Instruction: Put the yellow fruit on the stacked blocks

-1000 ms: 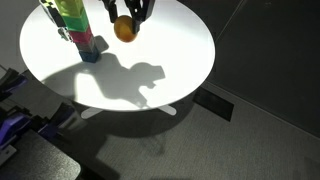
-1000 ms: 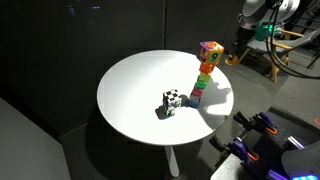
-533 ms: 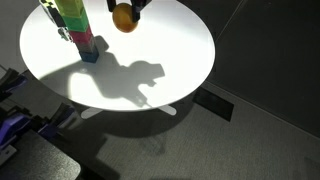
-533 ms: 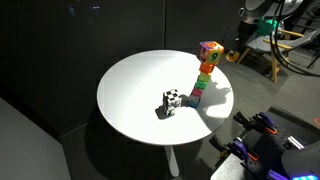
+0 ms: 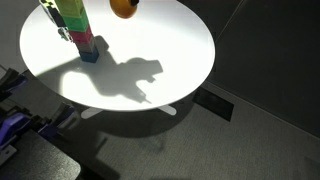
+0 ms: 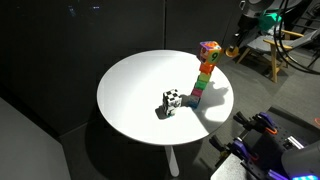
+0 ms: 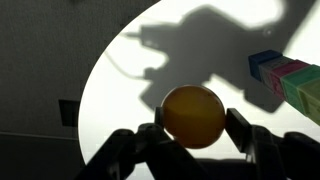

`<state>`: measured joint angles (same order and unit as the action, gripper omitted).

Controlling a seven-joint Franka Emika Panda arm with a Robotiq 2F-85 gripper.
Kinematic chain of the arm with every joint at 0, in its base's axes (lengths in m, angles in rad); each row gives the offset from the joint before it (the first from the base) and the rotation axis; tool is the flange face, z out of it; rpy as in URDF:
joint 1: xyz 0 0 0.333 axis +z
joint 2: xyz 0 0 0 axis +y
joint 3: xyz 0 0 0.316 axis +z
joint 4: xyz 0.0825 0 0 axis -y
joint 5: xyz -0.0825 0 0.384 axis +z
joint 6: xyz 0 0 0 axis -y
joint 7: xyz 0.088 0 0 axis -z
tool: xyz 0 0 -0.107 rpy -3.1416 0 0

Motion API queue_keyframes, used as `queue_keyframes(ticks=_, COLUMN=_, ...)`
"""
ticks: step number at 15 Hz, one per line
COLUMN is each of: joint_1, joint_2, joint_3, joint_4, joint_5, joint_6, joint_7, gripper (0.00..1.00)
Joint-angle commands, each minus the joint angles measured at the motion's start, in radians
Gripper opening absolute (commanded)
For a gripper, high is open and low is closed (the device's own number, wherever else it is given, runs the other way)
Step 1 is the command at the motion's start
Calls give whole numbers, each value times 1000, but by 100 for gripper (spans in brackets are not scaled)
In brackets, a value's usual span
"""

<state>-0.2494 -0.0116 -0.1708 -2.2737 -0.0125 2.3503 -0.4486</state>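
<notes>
The yellow-orange fruit (image 7: 193,115) is round and sits clamped between my gripper's (image 7: 196,125) two fingers, lifted well above the white round table (image 5: 150,55). It also shows at the top edge of an exterior view (image 5: 124,8) and, small, in an exterior view (image 6: 232,52). The stacked blocks (image 6: 205,72) are a tall multicoloured column near the table's edge, also seen in an exterior view (image 5: 75,25) and at the right of the wrist view (image 7: 290,78). The fruit hangs beside the stack, near its top height.
A black-and-white checkered cube (image 6: 172,100) lies on the table near the stack's foot. A chair and cables (image 6: 280,50) stand behind the arm. Purple-blue equipment (image 6: 262,145) sits on the edge of a dark bench near the table.
My gripper has lifted the fruit upward, from well above the table to the top edge of the exterior view. The stack and cube have not moved.
</notes>
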Motion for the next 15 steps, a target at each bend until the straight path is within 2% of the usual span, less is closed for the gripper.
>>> queue_keyframes(ticks=1, joint_1=26, joint_2=-29, joint_3=-8, joint_4=15, joint_5=-25, joint_6=-39, joint_7=41, gripper=38)
queue_keyframes(ticks=6, joint_1=52, joint_2=-45, joint_3=0, joint_4=30, joint_5=-24, joint_6=-68, joint_7=62, gripper=38)
queue_keyframes(ticks=15, joint_1=94, joint_2=-87, joint_3=15, joint_4=88, joint_5=-26, joint_6=-218, joint_7=68, gripper=38)
